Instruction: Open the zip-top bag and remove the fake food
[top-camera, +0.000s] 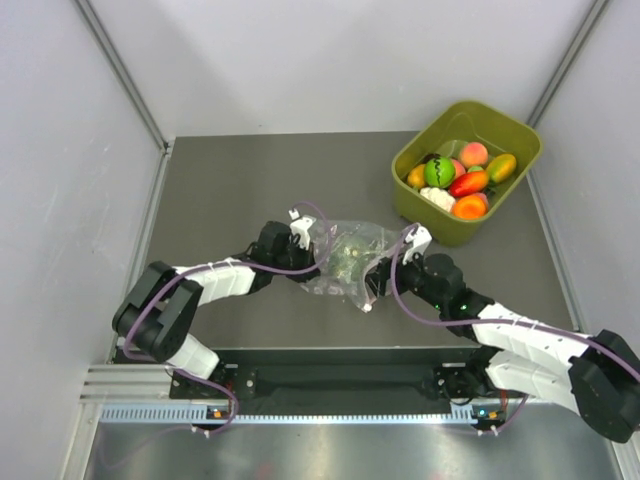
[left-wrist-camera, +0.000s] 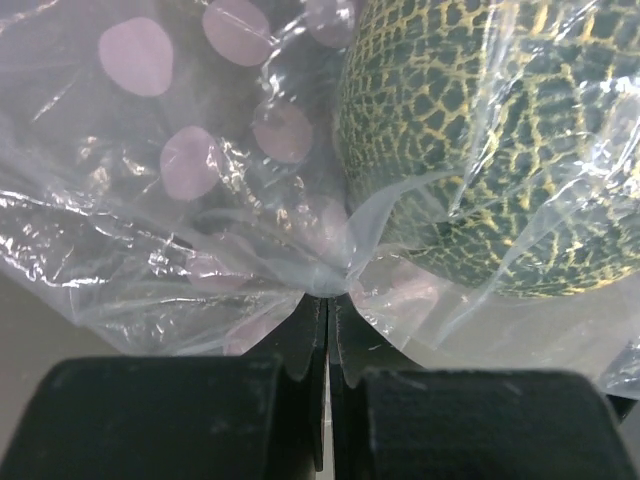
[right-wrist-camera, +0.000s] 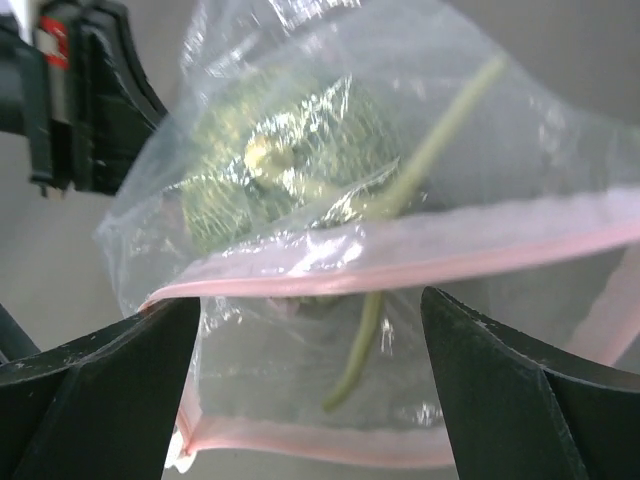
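A crinkly clear zip-top bag (top-camera: 345, 258) lies at the centre of the dark grey tabletop (top-camera: 230, 190), printed with pale lilac dots. The left pincer (left-wrist-camera: 328, 305), at the bag's 9 o'clock side, is clamped together on a gathered fold of its film. Inside sits a round fake melon (left-wrist-camera: 490, 130), dark green with raised yellow netting and a thin pale stem (right-wrist-camera: 455, 115). The right pincer (right-wrist-camera: 310, 300), at the bag's 4 o'clock, stands wide apart, flanking the parted pink zip strip (right-wrist-camera: 450, 255). At the tabletop's 1 o'clock, a smooth olive-green plastic tub (top-camera: 508, 200) holds glossy toy fruits (top-camera: 462, 178).
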